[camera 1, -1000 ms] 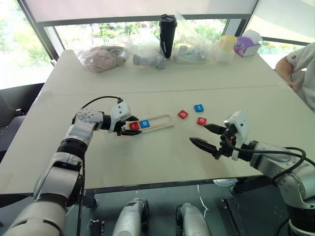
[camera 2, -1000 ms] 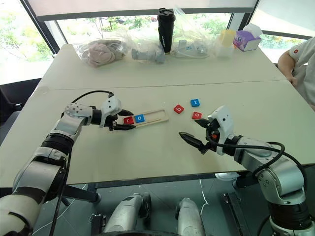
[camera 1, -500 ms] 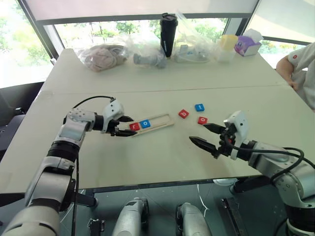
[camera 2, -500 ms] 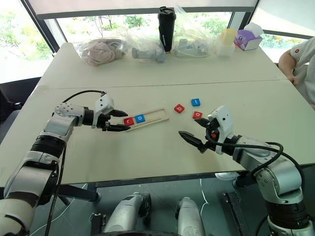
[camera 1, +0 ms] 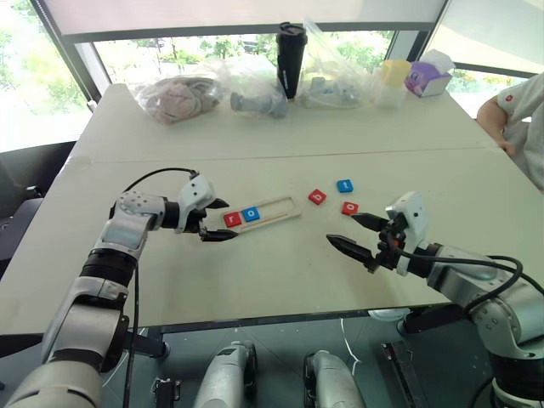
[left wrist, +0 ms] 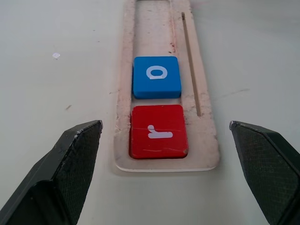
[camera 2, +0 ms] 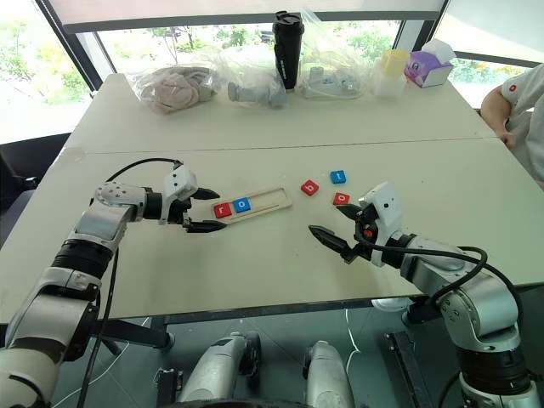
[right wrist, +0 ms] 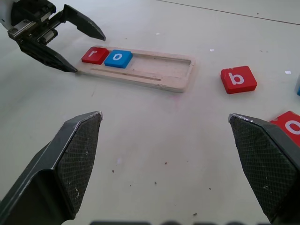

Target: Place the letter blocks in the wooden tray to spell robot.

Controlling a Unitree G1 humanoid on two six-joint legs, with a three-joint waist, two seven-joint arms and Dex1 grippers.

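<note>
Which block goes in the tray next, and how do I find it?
Start at the wooden tray in the middle of the table. Three loose blocks lie off its empty end. Take the red b block nearest the tray; the others show t and o.

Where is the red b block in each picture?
Left eye: b block on the table, right of the tray.
Right eye, same spot.
Left wrist: not there.
Right wrist, beside the tray's empty end.
Shared landmark: the tray.

r block and o block in tray's left end
</note>
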